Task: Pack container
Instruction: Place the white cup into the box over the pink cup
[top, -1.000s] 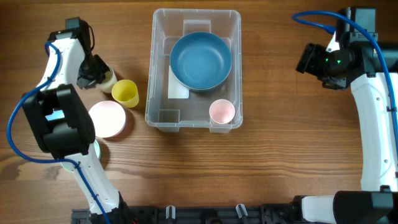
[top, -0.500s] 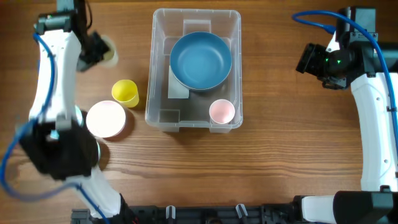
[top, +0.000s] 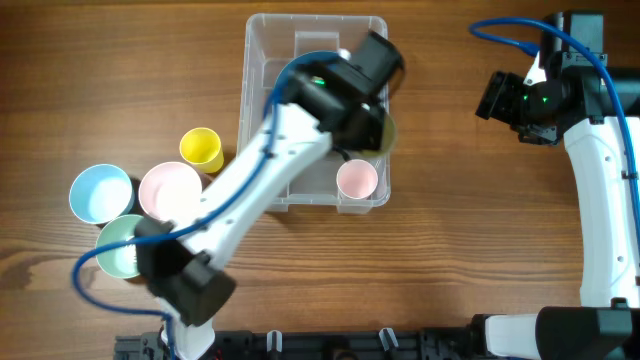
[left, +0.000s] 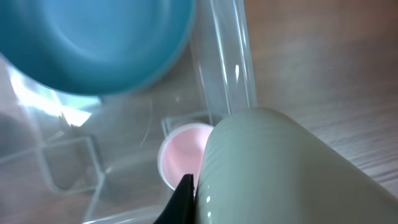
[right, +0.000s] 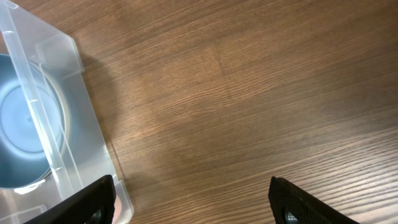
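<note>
1. near the top middle of the wooden tabletop sits the clear plastic container, holding a blue bowl and a small pink cup.
2. left end effector hangs over the container's right side, pinching a pale ribbed cup.
3. right end effector is spread wide over bare wood, right of the container.
4. left of the container stand a yellow cup, a pink bowl, a light blue bowl and a green bowl.

Four bowls, three cups, one container
</note>
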